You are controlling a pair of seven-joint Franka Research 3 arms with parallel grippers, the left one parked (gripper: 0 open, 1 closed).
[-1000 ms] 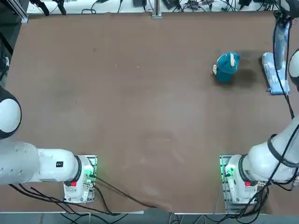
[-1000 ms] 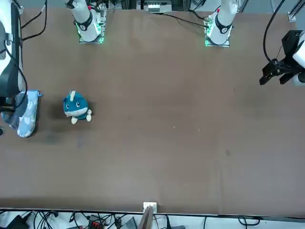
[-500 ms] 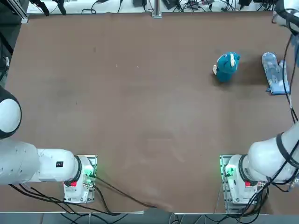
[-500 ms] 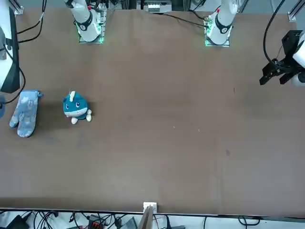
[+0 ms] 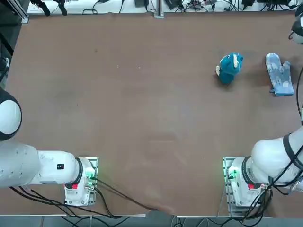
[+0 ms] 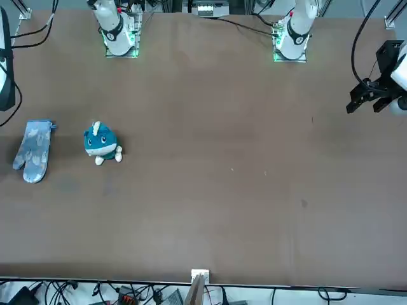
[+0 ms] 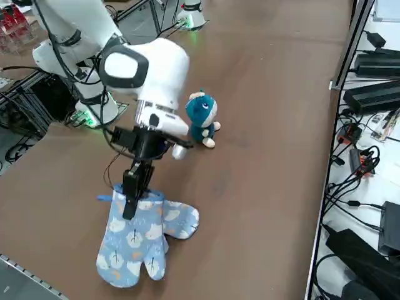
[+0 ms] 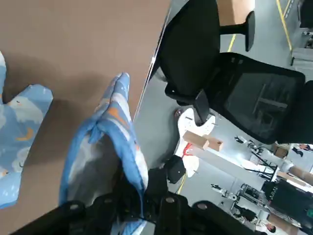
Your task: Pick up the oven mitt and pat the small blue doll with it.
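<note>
The small blue doll (image 5: pixel 230 67) (image 6: pixel 100 143) (image 7: pixel 201 115) stands upright on the brown table. My right gripper (image 7: pixel 132 199) (image 8: pixel 139 196) is shut on the cuff of the oven mitt (image 7: pixel 134 245) (image 8: pixel 105 147), a pale-blue patterned mitt that hangs down from the fingers. It is raised at the table's right edge, well to the robot's right of the doll and apart from it. Neither the gripper nor the held mitt shows in the top and front views.
A second, similar mitt (image 5: pixel 279 74) (image 6: pixel 34 151) (image 8: pixel 19 132) lies flat on the table right of the doll. The table's edge (image 8: pixel 156 54) is close by, with a black office chair (image 8: pixel 234 93) beyond it. Cables and boxes line the far side.
My right arm has swung out toward the table's right edge with the mitt, leaving the top and front views. The mitt on the table and the doll have not moved.
</note>
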